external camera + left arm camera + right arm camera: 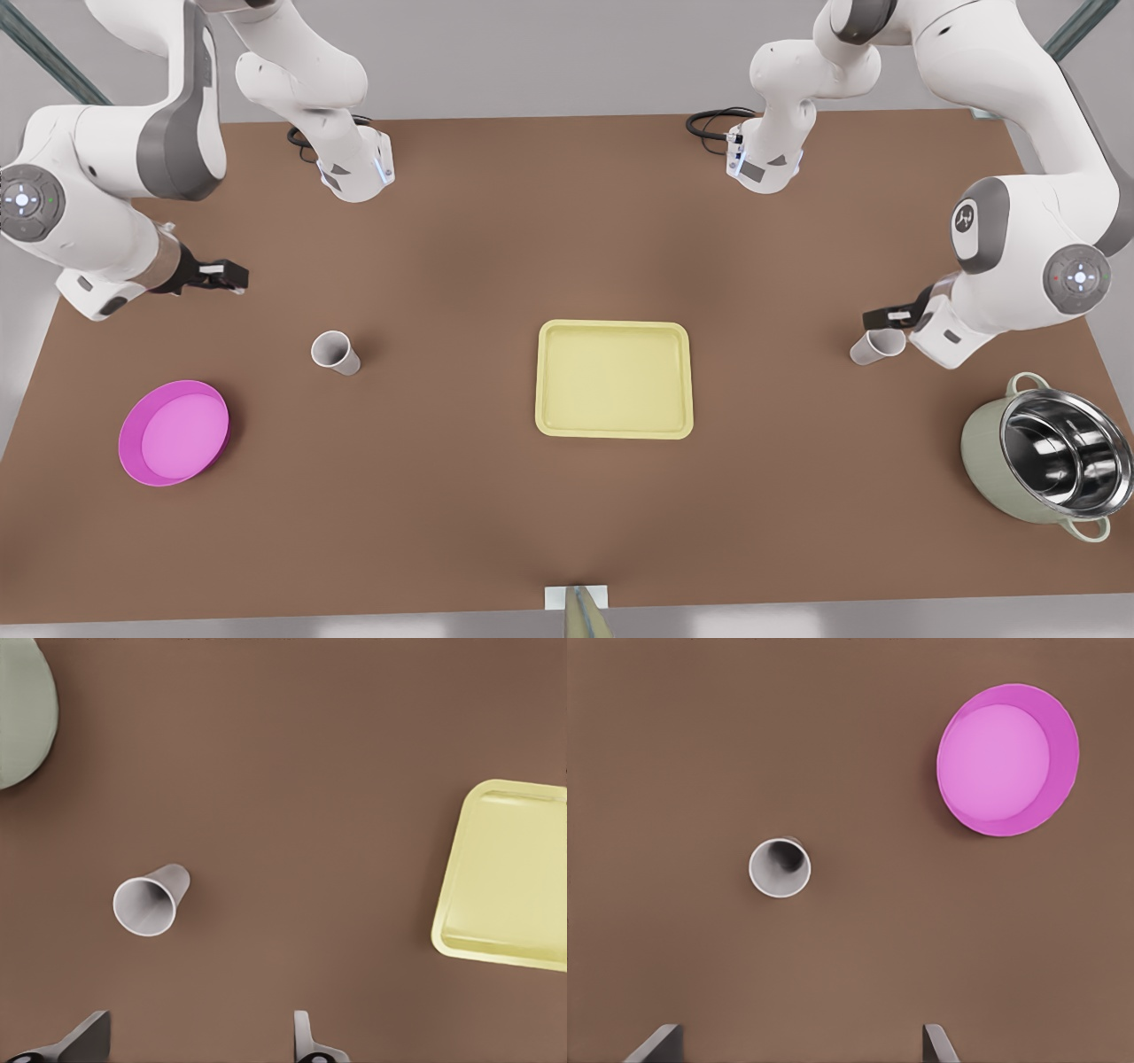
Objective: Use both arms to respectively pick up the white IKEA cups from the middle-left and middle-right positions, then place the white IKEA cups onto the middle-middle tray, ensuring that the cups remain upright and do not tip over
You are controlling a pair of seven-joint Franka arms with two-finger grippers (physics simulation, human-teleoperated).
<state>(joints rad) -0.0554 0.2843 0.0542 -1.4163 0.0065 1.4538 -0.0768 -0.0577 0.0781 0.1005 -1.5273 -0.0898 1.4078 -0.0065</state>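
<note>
While both end effectors, left (873, 316) and right (237, 275), hang open and empty, two white cups (335, 352) (877, 345) flank one tray (614, 379).

I see a matte brown tabletop (496, 496) under soft, even light, with faint shadowing toward its middle. Beyond its far edge lies a pale grey floor (549, 62), crossed by grey-green struts (53, 62) at both far corners.

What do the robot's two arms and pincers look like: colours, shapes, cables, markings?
The left arm and right arm are glossy white rounded segments with grey joint sections and round grey caps carrying small lights. Black cables loop at both bases. The left pincer and right pincer are small, black, two-fingered.
</note>
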